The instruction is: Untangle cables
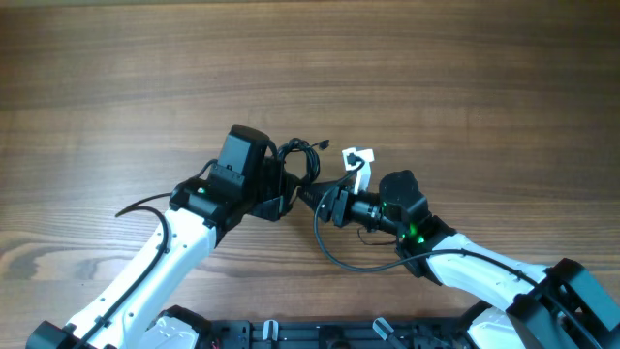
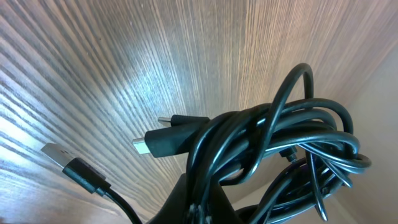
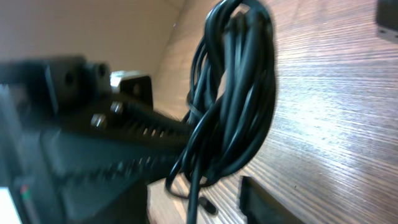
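While the left gripper is pinched tight on the near end of the cables, the bundle is held up about mid-table. Its long axis runs from those jaws toward the far edge, with one plug end pointing far-right. The right gripper faces the bundle from the right-edge side, jaws partly apart and holding nothing, the loops just ahead of them.

A wooden table with brown grain running left to right is shown filling the overhead frame. At its centre a bundle of thin black cables is seen against the wood. It is held above the table by the left gripper. Just right of the bundle a small white piece is seen.
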Controlling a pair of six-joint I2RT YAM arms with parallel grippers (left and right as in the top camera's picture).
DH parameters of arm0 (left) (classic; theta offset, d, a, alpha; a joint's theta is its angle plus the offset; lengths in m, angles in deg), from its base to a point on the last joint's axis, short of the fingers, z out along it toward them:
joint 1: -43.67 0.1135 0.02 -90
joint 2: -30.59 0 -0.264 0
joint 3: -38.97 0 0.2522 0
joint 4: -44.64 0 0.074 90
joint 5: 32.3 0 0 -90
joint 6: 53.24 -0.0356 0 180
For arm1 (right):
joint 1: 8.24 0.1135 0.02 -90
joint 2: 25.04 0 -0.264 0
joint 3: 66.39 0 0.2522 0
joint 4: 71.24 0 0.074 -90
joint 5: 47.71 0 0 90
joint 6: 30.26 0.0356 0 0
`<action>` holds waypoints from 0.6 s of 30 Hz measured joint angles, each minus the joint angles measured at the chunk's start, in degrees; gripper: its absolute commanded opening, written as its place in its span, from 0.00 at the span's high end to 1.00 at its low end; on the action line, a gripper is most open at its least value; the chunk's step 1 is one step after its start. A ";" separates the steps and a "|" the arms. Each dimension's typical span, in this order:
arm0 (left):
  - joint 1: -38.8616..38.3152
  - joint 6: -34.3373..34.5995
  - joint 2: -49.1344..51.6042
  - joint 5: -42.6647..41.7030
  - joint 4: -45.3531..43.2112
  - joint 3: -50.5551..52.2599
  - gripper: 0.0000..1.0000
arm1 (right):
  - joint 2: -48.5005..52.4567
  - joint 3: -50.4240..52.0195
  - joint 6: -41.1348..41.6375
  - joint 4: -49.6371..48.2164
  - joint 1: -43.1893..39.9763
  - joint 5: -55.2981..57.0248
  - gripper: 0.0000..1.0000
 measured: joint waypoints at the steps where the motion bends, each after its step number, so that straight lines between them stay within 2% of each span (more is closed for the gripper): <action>1: -0.31 0.00 0.00 -0.09 -0.02 0.00 0.96 | 0.00 0.00 0.76 0.00 0.00 0.55 0.68; 2: -0.72 0.00 0.00 -0.15 -0.02 0.00 0.96 | 0.00 0.00 1.27 0.00 0.04 1.09 0.72; 4: -1.22 0.00 0.00 -0.28 -0.02 0.00 0.96 | 0.00 0.00 2.40 0.09 0.11 1.57 0.92; 5: -1.29 0.02 0.00 -0.28 -0.04 0.00 0.96 | 0.00 0.00 2.84 0.02 0.11 1.84 0.96; 9: -0.98 -0.52 0.00 0.57 -0.26 -0.02 0.96 | 0.07 0.00 5.22 0.46 0.22 1.29 0.95; 11: -0.79 -3.32 0.00 0.70 -0.26 -0.02 0.96 | 0.11 0.00 6.49 0.59 0.15 -0.24 0.95; 14: 0.15 -11.45 0.00 0.74 0.04 -0.02 0.96 | 0.13 0.00 8.83 0.37 -0.46 -5.01 0.95; 17: 0.92 -22.27 0.00 0.87 0.20 -0.02 0.96 | 0.17 0.00 12.61 -0.15 -1.88 -10.05 0.96; 18: 1.01 -27.74 0.00 1.27 0.02 -0.04 0.96 | 0.22 0.00 14.10 -0.81 -2.60 -11.78 0.95</action>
